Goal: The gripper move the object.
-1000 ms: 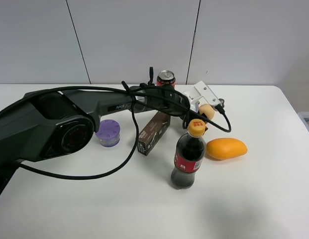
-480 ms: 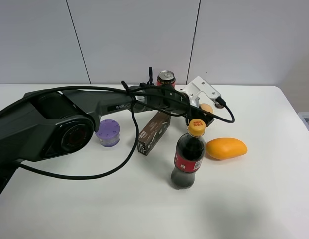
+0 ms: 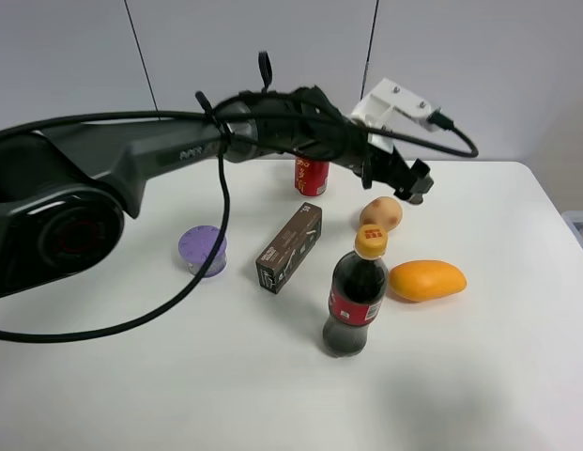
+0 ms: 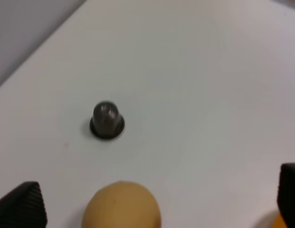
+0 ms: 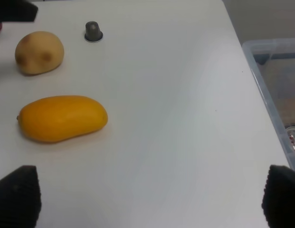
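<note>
The object, a tan-orange potato [image 3: 380, 214] with brown spots, lies on the white table behind the cola bottle [image 3: 355, 296]. My left gripper [image 3: 413, 185] hangs above and just right of it, jaws open and empty, with the white box and black cable on its wrist. In the left wrist view the potato [image 4: 121, 205] sits low between the two wide-apart black fingertips of the gripper [image 4: 154, 199]. My right gripper [image 5: 148, 197] is open and empty, with the potato [image 5: 39, 52] far ahead of it. The right arm does not show in the exterior view.
An orange mango [image 3: 427, 280] lies right of the bottle, also in the right wrist view [image 5: 61, 118]. A brown box [image 3: 290, 247], a red can [image 3: 311, 176] and a purple tub [image 3: 202, 250] stand left. A grey knob [image 4: 107, 120] sits beyond the potato. A clear bin [image 5: 275, 71] stands off the right edge.
The left arm has risen from table height, where its gripper was at the potato. The potato now lies free on the table below the gripper.
</note>
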Robot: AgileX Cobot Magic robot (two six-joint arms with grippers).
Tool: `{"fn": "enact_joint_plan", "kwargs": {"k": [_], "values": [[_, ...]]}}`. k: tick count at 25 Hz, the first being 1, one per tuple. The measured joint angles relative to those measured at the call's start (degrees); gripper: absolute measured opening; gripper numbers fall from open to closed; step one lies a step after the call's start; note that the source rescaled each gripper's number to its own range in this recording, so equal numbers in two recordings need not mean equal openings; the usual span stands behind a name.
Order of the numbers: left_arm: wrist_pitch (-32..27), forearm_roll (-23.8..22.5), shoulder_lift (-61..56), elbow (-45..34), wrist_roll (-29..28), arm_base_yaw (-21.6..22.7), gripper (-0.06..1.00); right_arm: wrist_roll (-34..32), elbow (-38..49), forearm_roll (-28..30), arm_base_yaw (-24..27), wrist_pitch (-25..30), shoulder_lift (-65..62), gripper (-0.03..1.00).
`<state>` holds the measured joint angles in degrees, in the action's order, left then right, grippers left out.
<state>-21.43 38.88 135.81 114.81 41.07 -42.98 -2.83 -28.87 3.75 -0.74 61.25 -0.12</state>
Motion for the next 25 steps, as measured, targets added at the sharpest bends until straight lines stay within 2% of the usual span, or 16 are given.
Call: {"fn": "enact_joint_plan", "kwargs": {"k": [5, 9, 13, 19, 22, 25], "values": [[-5.80, -0.11, -11.03, 0.00, -2.60, 0.24, 0.99, 0.00, 0.00, 0.00, 0.00, 0.00, 0.00, 1.00], [-7.57, -1.04, -19.25, 0.00, -2.79, 1.54, 0.99, 0.00, 0.00, 0.00, 0.00, 0.00, 0.00, 1.00], [-8.47, -3.95, -26.57, 0.00, -3.79, 4.38, 0.99, 0.00, 0.00, 0.00, 0.00, 0.00, 0.00, 1.00], [-15.63, -10.38, -35.39, 0.00, -10.07, 12.79, 0.99, 0.00, 0.00, 0.00, 0.00, 0.00, 0.00, 1.00], [-21.17, -15.32, -38.77, 0.00, -14.58, 18.44, 0.99, 0.00, 0.00, 0.00, 0.00, 0.00, 0.00, 1.00], [-27.48, -20.76, -41.25, 0.00, -16.36, 24.53, 0.99, 0.00, 0.00, 0.00, 0.00, 0.00, 0.00, 1.00]]}}
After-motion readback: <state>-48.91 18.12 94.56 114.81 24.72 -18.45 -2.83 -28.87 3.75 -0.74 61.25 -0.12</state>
